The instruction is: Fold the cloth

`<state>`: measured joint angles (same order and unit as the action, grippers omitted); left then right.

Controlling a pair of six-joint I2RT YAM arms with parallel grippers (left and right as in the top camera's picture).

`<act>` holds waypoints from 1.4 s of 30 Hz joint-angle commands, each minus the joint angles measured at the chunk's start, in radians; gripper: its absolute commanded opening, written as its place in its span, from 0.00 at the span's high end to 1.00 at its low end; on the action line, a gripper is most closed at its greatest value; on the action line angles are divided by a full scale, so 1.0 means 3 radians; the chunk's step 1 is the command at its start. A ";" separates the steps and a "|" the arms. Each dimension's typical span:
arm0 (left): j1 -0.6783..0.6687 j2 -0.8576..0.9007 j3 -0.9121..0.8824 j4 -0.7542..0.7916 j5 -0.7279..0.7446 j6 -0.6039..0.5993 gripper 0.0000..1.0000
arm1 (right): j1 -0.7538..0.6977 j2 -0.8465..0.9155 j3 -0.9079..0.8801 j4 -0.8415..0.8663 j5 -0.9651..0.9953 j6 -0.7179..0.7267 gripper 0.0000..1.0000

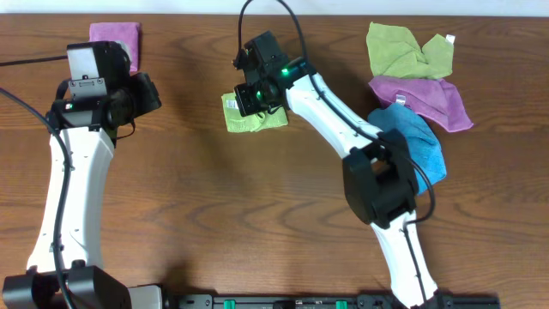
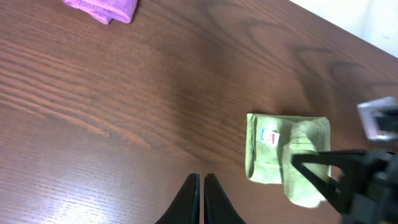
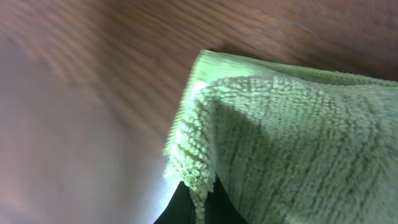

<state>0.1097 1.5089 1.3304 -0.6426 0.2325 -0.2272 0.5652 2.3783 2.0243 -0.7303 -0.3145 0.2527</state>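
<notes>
Plain brown wood-grain table [image 1: 214,215] here, with a few spare rags parked along the far side: a purple cloth [image 1: 116,36] far left, then an olive cloth [image 1: 407,47], another purple one [image 1: 420,99] and a blue cloth [image 1: 412,142] bunched over on the right. The one we care about, the lime-green cloth [image 1: 253,116], sits a bit left of centre in the far half. It's already down to a small, slightly lumpy rectangle, white tag facing up, long side running roughly left to right. The right gripper [image 3: 199,205] is right on top of it, so that's clearly the nearer arm. The left gripper [image 2: 202,196] hangs well off to the left, with the cloth lying off to the right of its tips and bare wood in between. As for the fingers, the right pair is pinched tight on a fuzzy edge of the lime cloth; in the wrist view we can see a tuft squeezed between the dark tips. The left pair is closed all the way, tips touching, nothing in them. We reckon any next fold or tidy-up starts from that pinched edge.
</notes>
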 commanded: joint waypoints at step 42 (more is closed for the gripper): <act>0.0006 0.0649 -0.0548 0.0299 0.1026 0.0422 0.35 | -0.0408 -0.1053 0.0060 -0.1127 0.0423 -0.0661 0.38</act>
<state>0.1097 1.6432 1.1950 -0.5705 0.4358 -0.1139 0.4374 2.0201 2.0609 -1.0454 -0.2607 0.1177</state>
